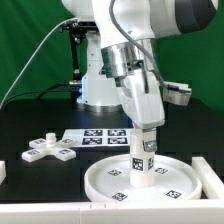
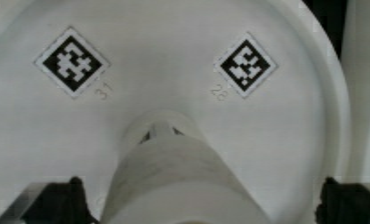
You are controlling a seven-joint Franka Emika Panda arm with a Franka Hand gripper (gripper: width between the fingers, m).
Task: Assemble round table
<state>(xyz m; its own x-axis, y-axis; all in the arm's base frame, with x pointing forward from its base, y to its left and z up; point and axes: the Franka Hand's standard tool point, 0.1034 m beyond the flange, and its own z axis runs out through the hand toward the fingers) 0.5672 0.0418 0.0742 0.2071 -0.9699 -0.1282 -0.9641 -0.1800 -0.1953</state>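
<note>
The large round rimmed disc [image 1: 100, 182] lies flat on the black table at the front. The short thick cylinder [image 1: 140, 168] stands upright at the disc's centre, tags on its side. My gripper [image 1: 147, 146] reaches down over the cylinder's top, open, its fingers on either side. In the wrist view the cylinder [image 2: 178, 165] rises between the two dark fingertips [image 2: 57, 203], with a gap on each side, and the disc [image 2: 164, 115] with two tags fills the background. The small cross-shaped piece [image 1: 46, 151] lies loose on the table at the exterior view's left.
The marker board [image 1: 100, 136] lies flat behind the disc, in front of the arm's base. White bars sit at the exterior view's left edge [image 1: 4, 170] and right edge [image 1: 212, 172]. A green backdrop stands behind.
</note>
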